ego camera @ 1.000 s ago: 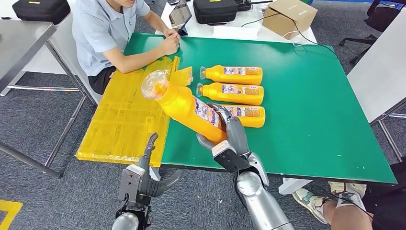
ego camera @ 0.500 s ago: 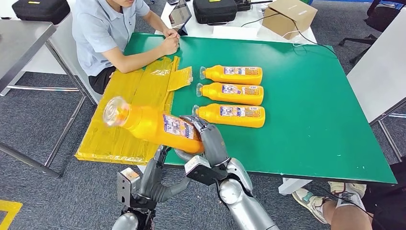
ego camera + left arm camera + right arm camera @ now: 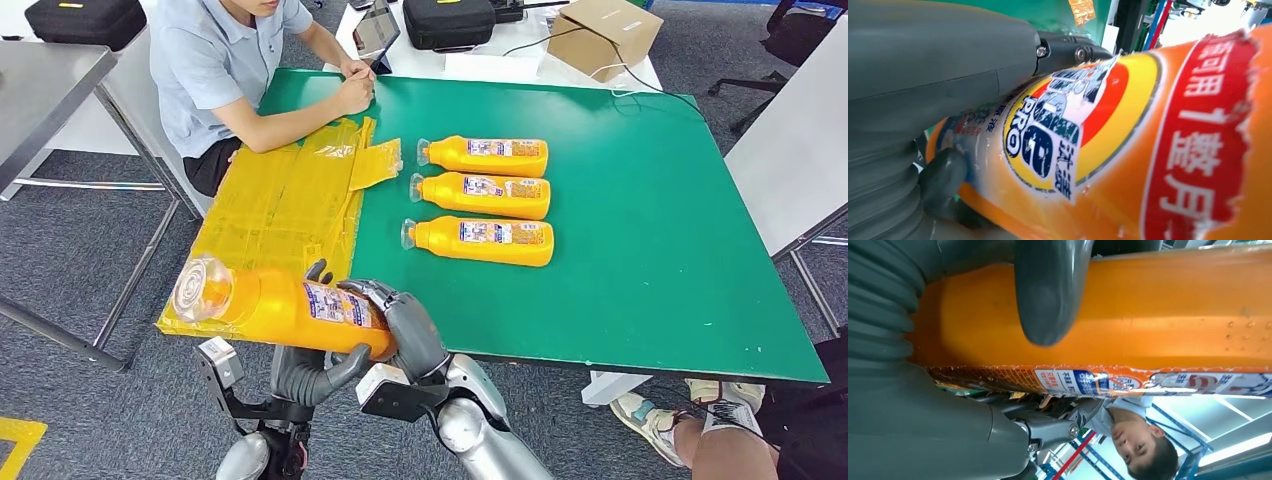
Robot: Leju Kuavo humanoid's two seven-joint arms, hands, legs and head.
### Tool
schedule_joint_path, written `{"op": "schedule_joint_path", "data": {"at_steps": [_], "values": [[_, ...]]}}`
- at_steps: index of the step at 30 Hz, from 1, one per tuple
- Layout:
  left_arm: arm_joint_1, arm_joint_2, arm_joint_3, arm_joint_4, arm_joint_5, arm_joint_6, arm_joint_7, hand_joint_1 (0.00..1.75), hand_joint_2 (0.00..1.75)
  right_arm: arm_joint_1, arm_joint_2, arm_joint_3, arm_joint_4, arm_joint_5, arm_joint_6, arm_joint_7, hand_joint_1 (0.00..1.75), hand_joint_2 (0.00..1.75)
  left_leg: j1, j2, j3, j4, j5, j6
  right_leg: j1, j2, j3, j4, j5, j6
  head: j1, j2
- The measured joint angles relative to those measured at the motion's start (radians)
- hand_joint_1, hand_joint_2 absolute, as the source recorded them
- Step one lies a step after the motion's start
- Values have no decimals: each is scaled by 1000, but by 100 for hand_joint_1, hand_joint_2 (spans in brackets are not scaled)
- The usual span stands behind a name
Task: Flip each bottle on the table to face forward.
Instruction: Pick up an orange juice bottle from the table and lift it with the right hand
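An orange bottle (image 3: 270, 305) with a clear cap lies on its side in the air, past the green table's (image 3: 650, 250) front left corner, cap pointing left. My right hand (image 3: 405, 325) grips its base end. My left hand (image 3: 315, 368) cups it from below, with a finger over the top and the thumb under it. Close up, the bottle's label (image 3: 1148, 150) fills the left wrist view beside the thumb (image 3: 923, 75). In the right wrist view the thumb (image 3: 1048, 290) presses on the orange body (image 3: 1148, 310). Three more orange bottles (image 3: 490, 156) (image 3: 490, 195) (image 3: 490, 241) lie in a row on the table, caps left.
A yellow plastic sheet (image 3: 270, 230) covers the table's left side. A person (image 3: 215, 70) sits at the far left corner with arms on the table. A cardboard box (image 3: 603, 35) and black cases stand behind. Another person's feet (image 3: 680, 415) are at the lower right.
My right hand has swung the bottle down and to the left, off the table's front edge, levelling it. My left hand has risen and closed around it from below.
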Motion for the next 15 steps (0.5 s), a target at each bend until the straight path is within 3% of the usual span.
{"op": "schedule_joint_path", "data": {"at_steps": [15], "values": [[-1, -6, 21, -8, 53, -4, 0, 7, 175, 0, 15, 58, 16, -36, 38, 14, 175, 175, 0, 0, 0, 0, 0, 0, 0, 0, 0, 0, 0, 0, 0, 0]]}}
